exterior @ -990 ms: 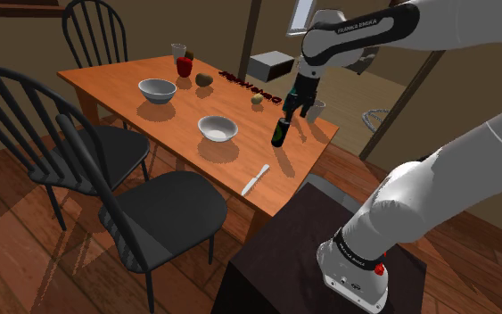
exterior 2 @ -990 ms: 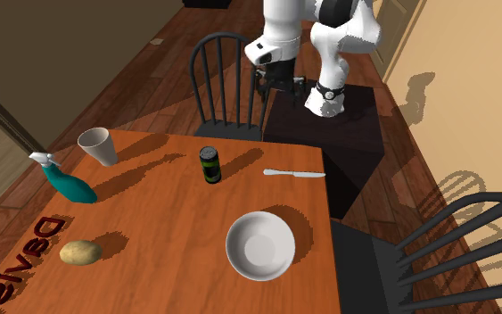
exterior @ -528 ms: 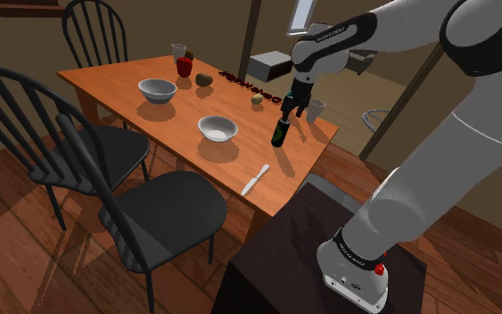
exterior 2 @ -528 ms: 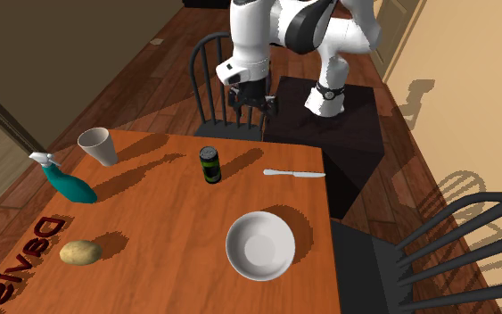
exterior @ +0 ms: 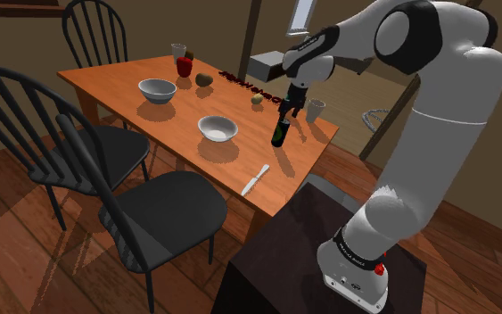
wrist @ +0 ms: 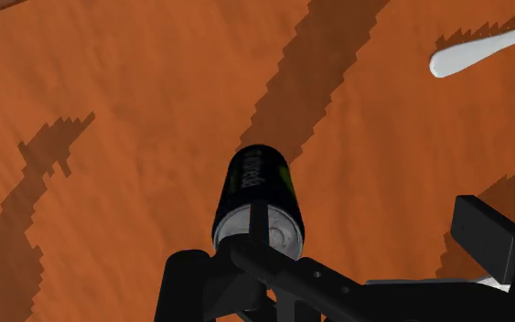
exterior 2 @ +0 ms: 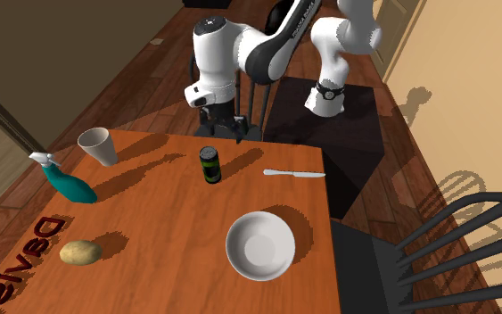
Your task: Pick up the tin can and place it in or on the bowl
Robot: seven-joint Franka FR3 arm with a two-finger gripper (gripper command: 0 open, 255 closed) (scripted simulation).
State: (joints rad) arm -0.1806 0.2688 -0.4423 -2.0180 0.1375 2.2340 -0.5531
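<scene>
Tin can [exterior: 280, 132] – black body, green label, silver top – stands upright on the orange-brown counter [exterior: 119, 80], near the edge on the stand's side. White bowl [exterior: 218, 129] sits near it, to the shoulder view's left, apart from the can. Jaws hover just above the can, spread apart and not touching it. A white knife [exterior 2: 293, 173] lies flat close by.

A wooden table [exterior 2: 168, 223] holds a knife [exterior 2: 293, 173], a white cup [exterior 2: 97, 145], a teal spray bottle [exterior 2: 69, 185] and a potato [exterior 2: 80, 252]. Black chairs [exterior: 164, 210] stand beside it.
</scene>
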